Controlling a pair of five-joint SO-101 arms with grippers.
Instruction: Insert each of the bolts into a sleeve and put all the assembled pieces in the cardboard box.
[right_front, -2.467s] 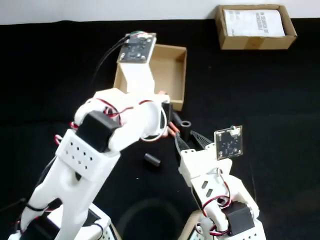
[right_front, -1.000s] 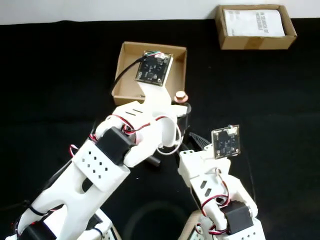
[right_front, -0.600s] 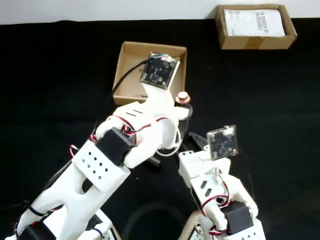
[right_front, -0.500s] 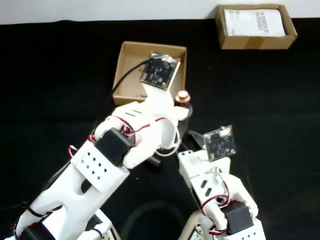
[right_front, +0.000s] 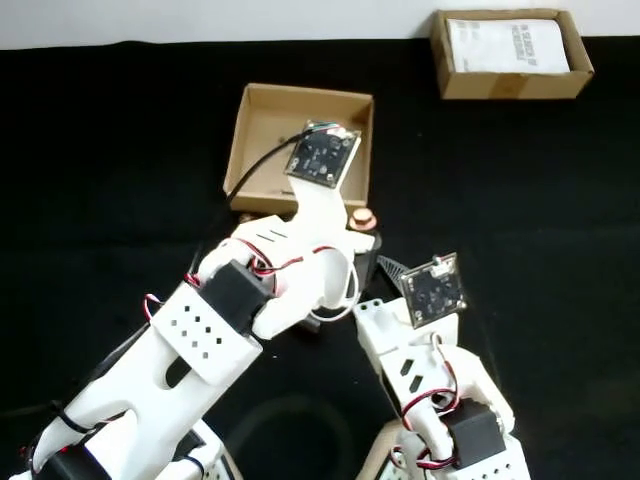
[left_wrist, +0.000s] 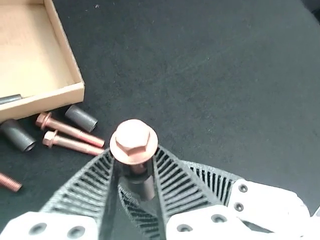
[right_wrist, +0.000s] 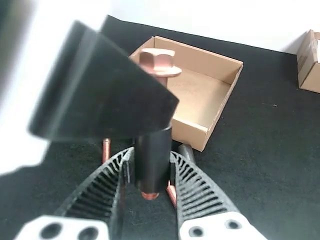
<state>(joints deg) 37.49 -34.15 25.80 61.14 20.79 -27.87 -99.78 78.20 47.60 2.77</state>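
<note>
My left gripper is shut on a copper bolt standing in a black sleeve, head up. In the high view this bolt hangs just in front of the cardboard box, off its near right corner. My right gripper comes from below, its fingers lying against both sides of the sleeve; the bolt's tip pokes out under it. Three loose bolts and two bare sleeves lie on the black table beside the box wall.
A grey piece lies inside the cardboard box at its edge. A second box holding a printed sheet stands at the far right. The table to the right of both arms is bare black cloth.
The left arm brought the bolt over and lowered it into the sleeve. The right gripper stayed nearly in place.
</note>
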